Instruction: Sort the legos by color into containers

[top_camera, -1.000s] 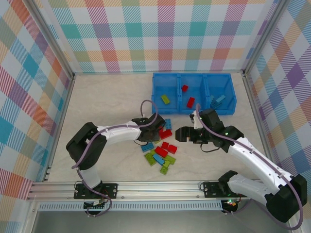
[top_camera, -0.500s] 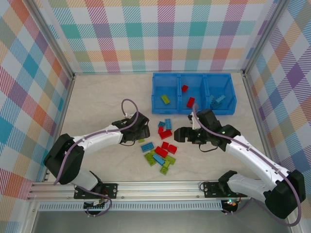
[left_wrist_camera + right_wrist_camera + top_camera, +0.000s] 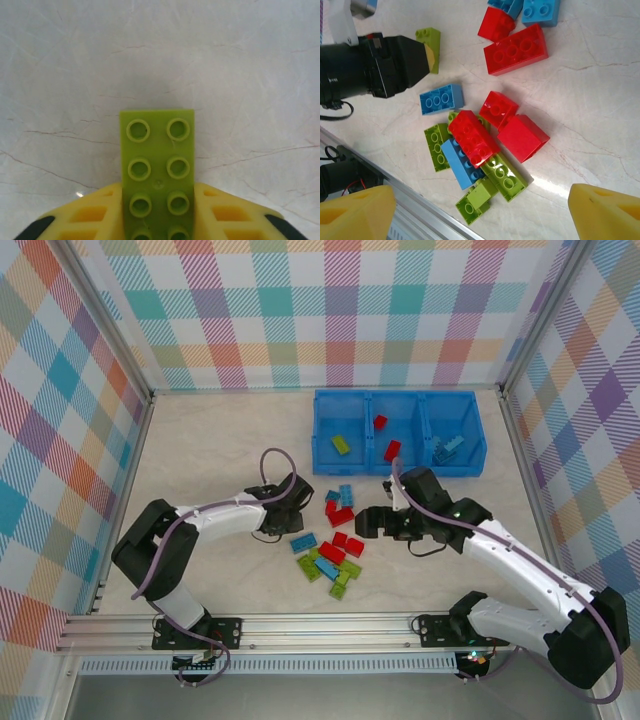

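Note:
My left gripper (image 3: 296, 517) is shut on a lime green lego (image 3: 157, 165), which sticks out between its yellow fingers (image 3: 220, 210) low over the table, left of the pile. The same green lego (image 3: 431, 42) pokes from the black left gripper in the right wrist view. My right gripper (image 3: 366, 522) stands open over the right side of the loose pile of red, blue and green legos (image 3: 331, 558), its fingertips (image 3: 355, 212) wide apart and holding nothing. The blue bin (image 3: 475, 400) at the back holds a green lego (image 3: 341, 444), red legos (image 3: 392, 450) and blue legos (image 3: 448, 448), one colour per compartment.
Two red legos (image 3: 340, 513) and two blue legos (image 3: 341, 494) lie between the grippers, nearer the bin. The metal rail (image 3: 300, 630) runs along the front edge. Checked walls close in the sides and back. Open table lies to the left (image 3: 210, 450).
The left arm drew back leftward from the pile, and now has a green lego in its fingers. The right gripper barely moved.

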